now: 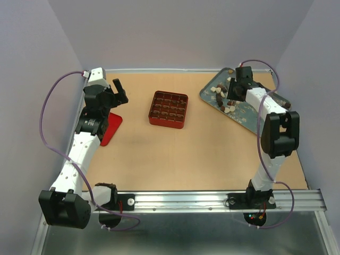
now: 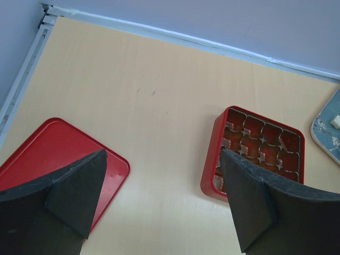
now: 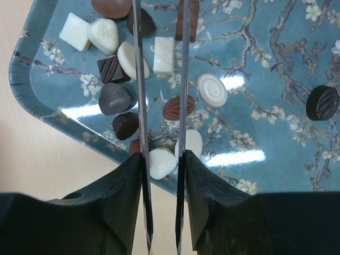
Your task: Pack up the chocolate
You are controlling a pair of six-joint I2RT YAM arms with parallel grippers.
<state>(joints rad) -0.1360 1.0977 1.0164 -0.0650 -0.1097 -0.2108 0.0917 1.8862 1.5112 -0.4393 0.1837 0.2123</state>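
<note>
Loose chocolate (image 3: 212, 90) on tray (image 3: 276, 64), 2 o'clock on surface (image 1: 212, 159); right hand (image 3: 162, 159) pinches tongs (image 3: 139, 79); left hand (image 2: 162, 159) spread, empty. Pieces likely light, slick, brittle: tong tips across flanks, gentle squeeze.

Holds white-and-black left arm (image 1: 79, 149) bent along the left edge, black left gripper (image 2: 162, 159) spread wide. Stretches white-and-black right arm (image 1: 265, 106) forward, black right gripper (image 3: 162, 156) pinched on slim metal tongs (image 3: 138, 79).

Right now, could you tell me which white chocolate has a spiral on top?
The round white chocolate right of the tongs; other white ones look plain.
</note>
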